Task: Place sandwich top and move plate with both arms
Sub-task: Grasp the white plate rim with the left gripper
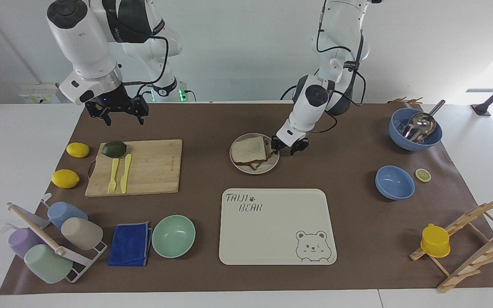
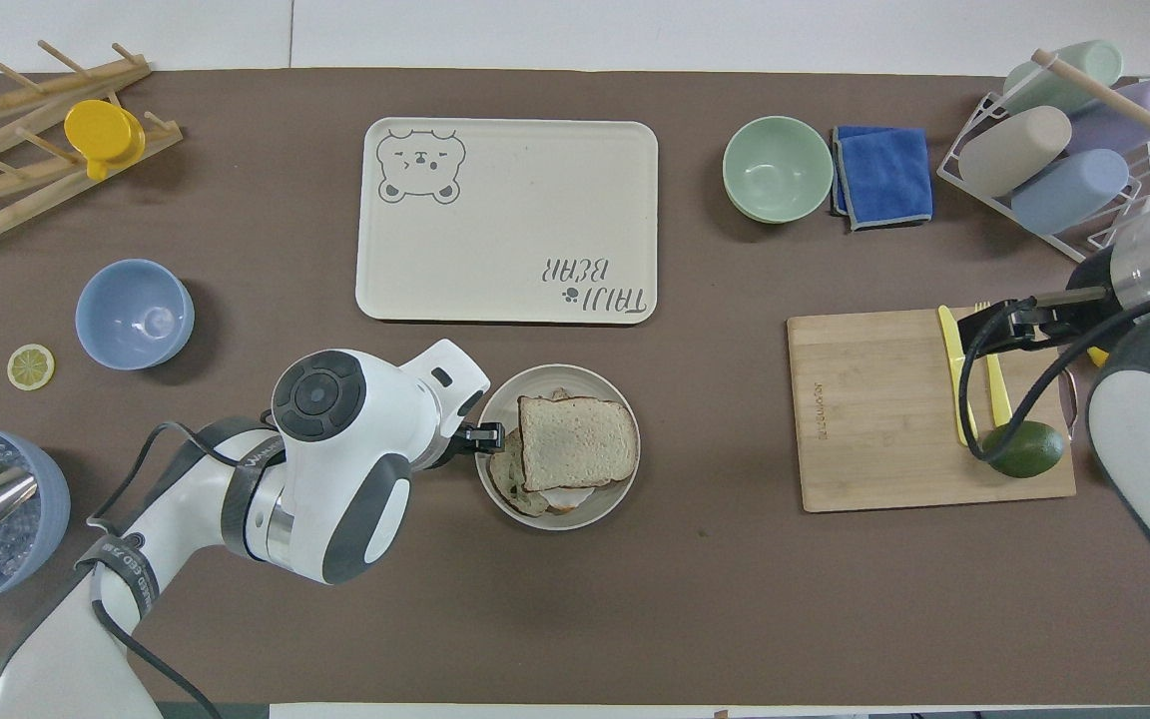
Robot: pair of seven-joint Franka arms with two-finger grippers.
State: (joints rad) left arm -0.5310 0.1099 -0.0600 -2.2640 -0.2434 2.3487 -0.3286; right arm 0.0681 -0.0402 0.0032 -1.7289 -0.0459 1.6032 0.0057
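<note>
Sandwich top (image 1: 249,150) already lies on the egg toast in the plate (image 1: 272,164), so your left gripper (image 1: 286,145) sits low at the rim (whether it grips I cannot tell), while the right gripper (image 1: 119,112) waits, fingers apart, above the cutting board (image 1: 152,169).

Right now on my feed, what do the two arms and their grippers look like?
Both arms are glossy white with dark grey joint sections and round dark caps. Black cables loop along each wrist, and small lettering runs down a dark link. The left gripper and right gripper are black with two short fingers; a small green light glows beside the right one.
</note>
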